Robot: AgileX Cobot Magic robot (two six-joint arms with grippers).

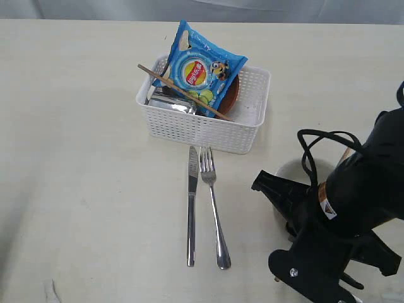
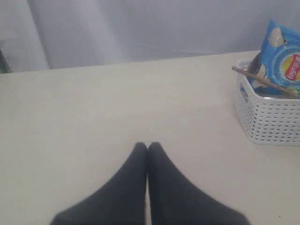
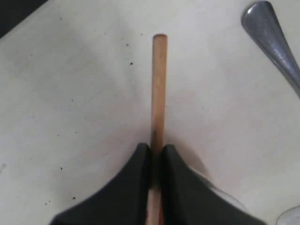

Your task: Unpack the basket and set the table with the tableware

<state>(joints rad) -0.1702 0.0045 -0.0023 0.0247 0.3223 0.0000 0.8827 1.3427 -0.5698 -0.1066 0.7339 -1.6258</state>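
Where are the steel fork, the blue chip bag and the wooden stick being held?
Steel fork point(image 1: 214, 214), exterior view, middle of handle.
Blue chip bag point(image 1: 201, 71), exterior view, round logo.
Wooden stick point(image 3: 159, 89), right wrist view, bare shaft.

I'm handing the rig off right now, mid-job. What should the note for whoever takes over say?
Left gripper: shut, empty, over bare table, away from the basket.
Right gripper: shut on one chopstick, close to the tabletop.
Done: knife and fork lie side by side in front of the basket. The bowl is on the table to their right, partly hidden by the right arm.
In the basket: second chopstick lying across the top, chip bag, steel cup, plate. No spoon in sight.
Left: lay down the held chopstick, then take out the other chopstick, the cup and the plate.
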